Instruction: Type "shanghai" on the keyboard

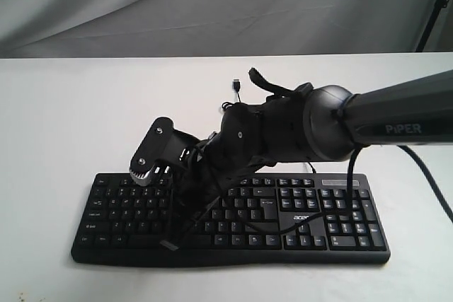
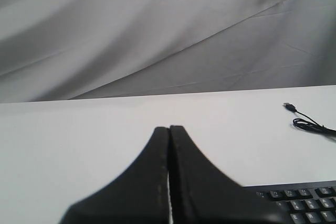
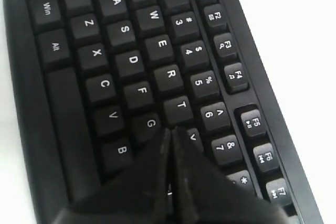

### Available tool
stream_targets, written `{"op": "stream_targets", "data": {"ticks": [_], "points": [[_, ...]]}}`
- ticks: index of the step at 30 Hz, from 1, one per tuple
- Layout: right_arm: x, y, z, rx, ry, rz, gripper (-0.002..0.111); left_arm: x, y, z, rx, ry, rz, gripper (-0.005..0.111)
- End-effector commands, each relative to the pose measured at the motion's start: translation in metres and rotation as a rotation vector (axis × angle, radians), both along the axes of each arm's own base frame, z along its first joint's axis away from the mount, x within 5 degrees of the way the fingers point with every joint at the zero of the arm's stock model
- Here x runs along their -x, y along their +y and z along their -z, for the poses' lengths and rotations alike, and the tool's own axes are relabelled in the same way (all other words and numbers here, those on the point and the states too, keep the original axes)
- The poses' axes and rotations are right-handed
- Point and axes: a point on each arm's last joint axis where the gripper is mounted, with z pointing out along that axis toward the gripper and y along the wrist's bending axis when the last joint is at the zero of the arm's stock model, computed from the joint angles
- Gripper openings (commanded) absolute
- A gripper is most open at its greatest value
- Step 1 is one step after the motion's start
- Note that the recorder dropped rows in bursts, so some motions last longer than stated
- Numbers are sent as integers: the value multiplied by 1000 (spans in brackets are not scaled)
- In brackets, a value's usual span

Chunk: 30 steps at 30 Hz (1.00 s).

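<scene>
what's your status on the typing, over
Right gripper shut, over the keyboard near G and T. Left gripper shut, over the table beside it. Black cable sags across the keys. USB plug lies loose behind.

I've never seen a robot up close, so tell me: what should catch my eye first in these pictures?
First, the big black arm marked PiPER stretches in from the right over a black keyboard on the white table. The right gripper at its end, fingers pressed together, points toward the G and T keys. Behind the keyboard, a USB plug lies loose on the table.
</scene>
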Motion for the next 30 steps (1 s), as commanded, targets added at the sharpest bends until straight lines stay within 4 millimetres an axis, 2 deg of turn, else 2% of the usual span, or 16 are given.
{"op": "stream_targets", "data": {"ticks": [1, 15, 24, 30], "points": [[0, 0, 6, 5, 8, 3, 0, 0, 0, 0, 2, -7, 6, 0], [0, 0, 9, 10, 12, 3, 0, 0, 0, 0, 2, -7, 6, 0], [1, 0, 19, 29, 34, 5, 0, 0, 0, 0, 2, -7, 6, 0], [-4, 11, -1, -6, 34, -19, 0, 0, 0, 0, 2, -7, 6, 0]]}}
